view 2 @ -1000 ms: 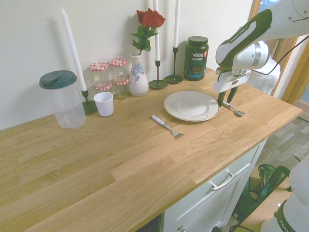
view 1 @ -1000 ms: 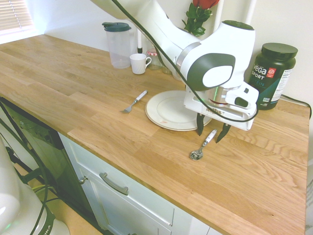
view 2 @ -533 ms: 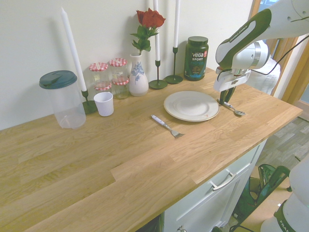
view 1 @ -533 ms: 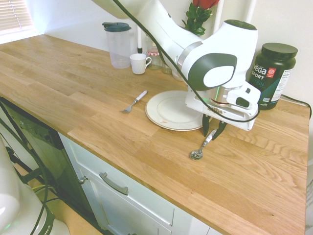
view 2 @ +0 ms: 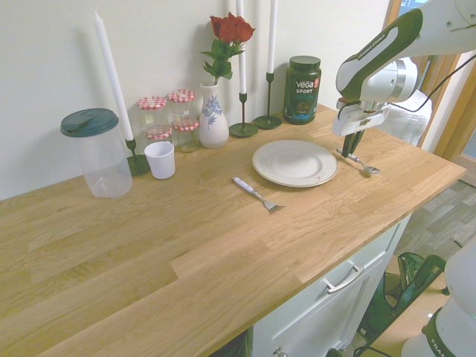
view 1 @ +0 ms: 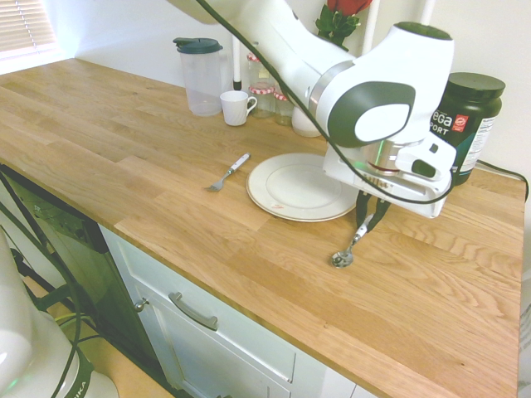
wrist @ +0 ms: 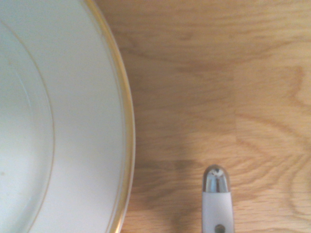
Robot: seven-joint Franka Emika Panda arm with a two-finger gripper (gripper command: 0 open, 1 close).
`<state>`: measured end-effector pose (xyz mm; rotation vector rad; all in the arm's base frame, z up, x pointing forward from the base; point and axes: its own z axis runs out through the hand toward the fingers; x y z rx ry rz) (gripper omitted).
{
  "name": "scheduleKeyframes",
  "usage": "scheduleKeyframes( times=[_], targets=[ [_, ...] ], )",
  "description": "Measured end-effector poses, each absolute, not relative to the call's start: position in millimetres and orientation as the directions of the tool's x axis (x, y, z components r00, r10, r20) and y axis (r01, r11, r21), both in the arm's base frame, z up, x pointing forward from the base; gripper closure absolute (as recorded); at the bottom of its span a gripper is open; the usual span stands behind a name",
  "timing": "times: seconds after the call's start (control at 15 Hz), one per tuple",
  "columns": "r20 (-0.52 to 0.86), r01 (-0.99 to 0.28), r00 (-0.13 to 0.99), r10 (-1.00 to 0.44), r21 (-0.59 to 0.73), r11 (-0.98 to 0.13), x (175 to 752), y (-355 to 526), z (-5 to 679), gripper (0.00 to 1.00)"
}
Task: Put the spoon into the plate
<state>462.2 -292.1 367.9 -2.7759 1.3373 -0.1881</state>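
Wooden kitchen counter (view 1: 124, 157) runs above white cabinets, and the first exterior view looks along it. A round white plate (view 1: 282, 178) lies flat on the wood and serves as the landmark. Just beside the plate, on the side away from the fork (view 1: 228, 172), the white robot arm's gripper (view 1: 368, 220) has its two dark fingers closed on the white handle of a small spoon (view 1: 349, 246). That spoon hangs tilted with its shiny bowl lowest, at or just above the counter, outside the plate's rim. Behind the plate stand a dark green tub (view 1: 464, 124), a white mug (view 1: 236, 107) and a clear pitcher with a green lid (view 1: 202, 75).

From the second exterior view, the plate (view 2: 294, 162) sits near the middle of the counter (view 2: 186, 245). The gripper (view 2: 351, 147) is just beside its rim, pinching the spoon (view 2: 361, 163), which slants down toward the wood. The fork (view 2: 256, 194) lies near the plate's opposite side. Behind the plate are the tub (view 2: 303, 89), a vase with a red rose (view 2: 213, 111), jars with checked lids (view 2: 169, 113) and tall white candles (view 2: 111, 74).

Close up in the wrist view, the plate's rim (wrist: 104, 121) has a thin gold edge, and the spoon's handle tip (wrist: 216, 201) shows over bare wood (wrist: 218, 73) beside it.
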Motion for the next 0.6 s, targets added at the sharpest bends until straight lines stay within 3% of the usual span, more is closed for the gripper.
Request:
scheduleKeyframes(
  times=[0.33,0.6],
  targets=[
    [0.133,-0.745,0.649,-0.750,-0.094,-0.661,480,-236,448,1.00],
    [0.123,-0.752,0.641,-0.757,-0.092,-0.652,508,-148,433,1.00]
  ],
)
